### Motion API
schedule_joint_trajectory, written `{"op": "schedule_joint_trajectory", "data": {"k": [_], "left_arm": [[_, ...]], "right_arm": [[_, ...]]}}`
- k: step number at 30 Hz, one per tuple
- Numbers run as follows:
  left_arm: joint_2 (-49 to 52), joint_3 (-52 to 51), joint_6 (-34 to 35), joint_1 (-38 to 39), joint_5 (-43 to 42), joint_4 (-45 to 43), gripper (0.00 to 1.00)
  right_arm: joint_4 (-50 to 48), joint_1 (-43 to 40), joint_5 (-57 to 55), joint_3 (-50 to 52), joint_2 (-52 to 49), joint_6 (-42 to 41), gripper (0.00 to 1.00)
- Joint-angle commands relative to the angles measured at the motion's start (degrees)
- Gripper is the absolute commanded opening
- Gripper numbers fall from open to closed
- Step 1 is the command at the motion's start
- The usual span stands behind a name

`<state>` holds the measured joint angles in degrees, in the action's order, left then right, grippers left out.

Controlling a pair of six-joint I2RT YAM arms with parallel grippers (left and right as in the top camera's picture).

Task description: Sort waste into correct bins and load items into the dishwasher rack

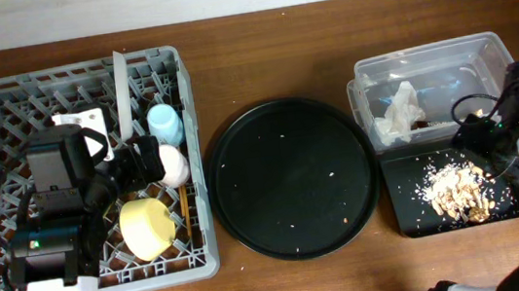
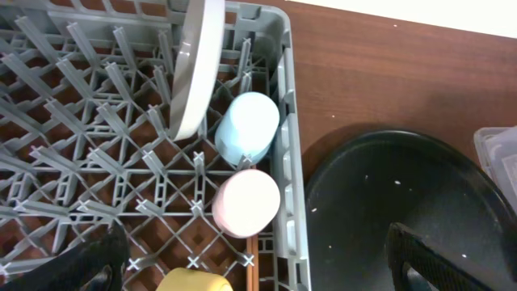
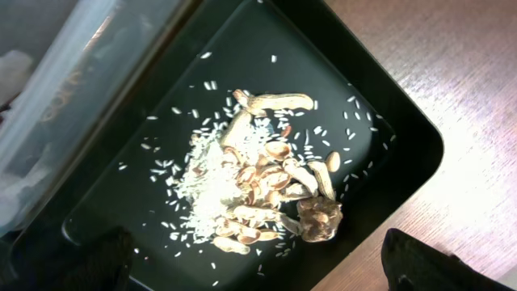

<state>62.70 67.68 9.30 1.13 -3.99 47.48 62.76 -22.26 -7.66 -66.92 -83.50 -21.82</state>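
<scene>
The grey dishwasher rack [image 1: 2, 126] holds the pale plate [image 1: 122, 88] on edge, the blue cup [image 1: 165, 125], the pink cup [image 1: 176, 165], the yellow bowl [image 1: 148, 226] and the chopsticks [image 1: 183, 201]. My left gripper [image 1: 147, 163] is open and empty above the rack beside the pink cup [image 2: 246, 202]. The clear tub [image 1: 470, 55] holds the white napkin [image 1: 400, 113] and a brown wrapper [image 1: 424, 123]. The black rectangular tray [image 1: 409, 209] holds tan food scraps [image 1: 458, 189]. My right gripper [image 3: 258, 267] is open and empty above those scraps [image 3: 266, 190].
A large round black tray [image 1: 292, 176] with a few crumbs lies between the rack and the bins. Bare wooden table shows around it and to the right of the rectangular tray [image 3: 420, 153]. The rack's left half has bare pegs [image 2: 81, 145].
</scene>
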Motion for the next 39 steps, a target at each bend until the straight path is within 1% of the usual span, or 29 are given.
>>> {"op": "schedule_joint_trajectory", "data": {"k": [1, 4, 6, 9, 13, 14, 16, 18, 19, 21, 22, 24, 27, 28, 31, 36, 39], "left_arm": [[0.24, 1.14, 0.5, 0.22, 1.46, 0.11, 0.99], [0.24, 1.14, 0.5, 0.22, 1.46, 0.11, 0.99], [0.24, 1.14, 0.5, 0.22, 1.46, 0.11, 0.99], [0.24, 1.14, 0.5, 0.22, 1.46, 0.11, 0.99], [0.24, 1.14, 0.5, 0.22, 1.46, 0.11, 0.99], [0.24, 1.14, 0.5, 0.22, 1.46, 0.11, 0.99], [0.24, 1.14, 0.5, 0.22, 1.46, 0.11, 0.99], [0.24, 1.14, 0.5, 0.22, 1.46, 0.11, 0.99], [0.24, 1.14, 0.5, 0.22, 1.46, 0.11, 0.99], [0.24, 1.14, 0.5, 0.22, 1.46, 0.11, 0.99], [0.24, 1.14, 0.5, 0.22, 1.46, 0.11, 0.99], [0.24, 1.14, 0.5, 0.22, 1.46, 0.11, 0.99], [0.24, 1.14, 0.5, 0.22, 1.46, 0.11, 0.99], [0.24, 1.14, 0.5, 0.22, 1.46, 0.11, 1.0], [0.24, 1.14, 0.5, 0.22, 1.46, 0.11, 0.99], [0.24, 1.14, 0.5, 0.22, 1.46, 0.11, 0.99], [0.24, 1.14, 0.5, 0.22, 1.46, 0.11, 0.99]], "right_arm": [[0.02, 6.95, -0.04, -0.26, 9.86, 0.39, 0.99], [0.02, 17.22, -0.04, -0.26, 18.95, 0.39, 0.99], [0.04, 22.25, -0.02, -0.26, 23.54, 0.39, 0.99], [0.04, 31.17, -0.04, -0.26, 33.86, 0.39, 0.99], [0.04, 36.74, -0.13, -0.26, 45.24, 0.57, 0.99], [-0.13, 37.31, -2.23, -0.26, 47.89, 1.97, 0.99], [-1.18, 37.29, -5.66, 0.0, 54.42, 6.12, 0.99], [-6.01, 36.87, -5.11, 2.32, 60.7, 14.49, 0.98], [-10.47, 36.26, -4.31, 4.76, 64.17, 18.93, 0.99], [-18.23, 34.97, -2.64, 9.29, 68.85, 25.03, 0.99], [-21.97, 34.23, -1.68, 11.63, 70.73, 27.1, 0.99], [-33.99, 31.67, 1.11, 19.17, 75.41, 30.95, 0.99], [-53.51, 27.3, 6.14, 32.13, 79.17, 31.43, 0.99], [-57.99, 25.68, 8.72, 35.8, 79.62, 31.43, 0.99], [-65.9, 22.6, 13.7, 44.65, 80.56, 30.45, 0.99], [-67.76, 22.18, 9.75, 55.49, 83.32, 23.87, 0.99], [-67.63, 22.21, 9.79, 58.88, 83.32, 23.89, 0.99]]}}
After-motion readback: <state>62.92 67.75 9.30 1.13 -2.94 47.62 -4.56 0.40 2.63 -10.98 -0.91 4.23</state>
